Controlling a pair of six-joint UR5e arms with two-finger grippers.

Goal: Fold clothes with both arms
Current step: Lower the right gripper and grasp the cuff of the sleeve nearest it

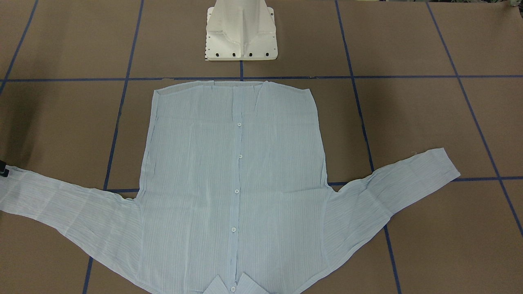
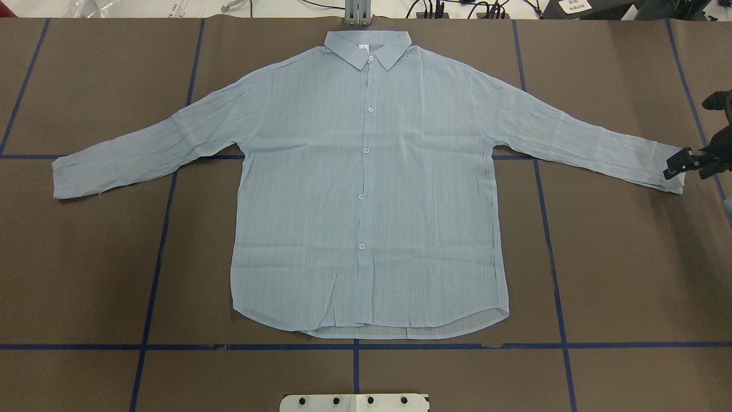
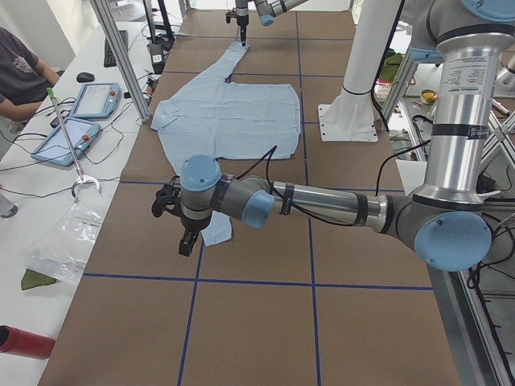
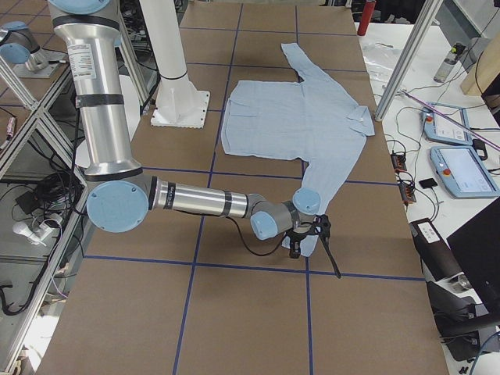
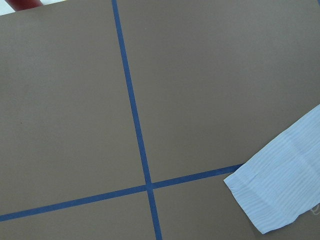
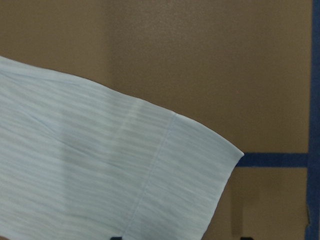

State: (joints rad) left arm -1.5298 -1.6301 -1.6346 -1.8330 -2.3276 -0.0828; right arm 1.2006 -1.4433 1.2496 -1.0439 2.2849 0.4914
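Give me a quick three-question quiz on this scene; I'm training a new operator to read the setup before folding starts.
1. True or false: the shirt lies folded in half.
2. Which part of it is the right pincer over? A collar, B hem, C sleeve cuff.
3. In the overhead view, how many buttons show down the front, collar button included?
Key: 1 false, it lies flat with both sleeves spread. 2 C. 3 five.

Table (image 2: 86, 274) room around shirt (image 2: 366, 189); pedestal (image 2: 354, 402) nearby
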